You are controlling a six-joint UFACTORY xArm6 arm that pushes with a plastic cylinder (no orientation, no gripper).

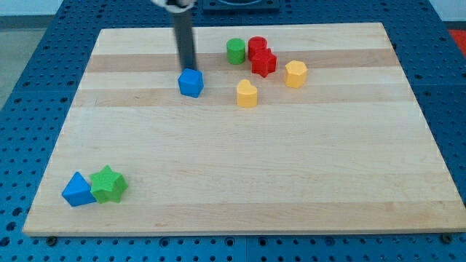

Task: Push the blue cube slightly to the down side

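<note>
Tip: my tip (188, 68) is being held just at the blue cube's (191, 83) top edge, touching or nearly so.
Fingers: none are carried; only a rod is being used.
Push: a short, centred stroke toward the view's bottom is being called for.
Risk: the yellow heart block (247, 94), to the view's right on the worktop (291, 175), is being kept clear.

The rod (186, 40) is cut off by the view's top, its upper end blurred.

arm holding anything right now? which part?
Nothing held; there's no pincer, only a rod. My tip sits just above the blue cube, at its top edge.
</note>
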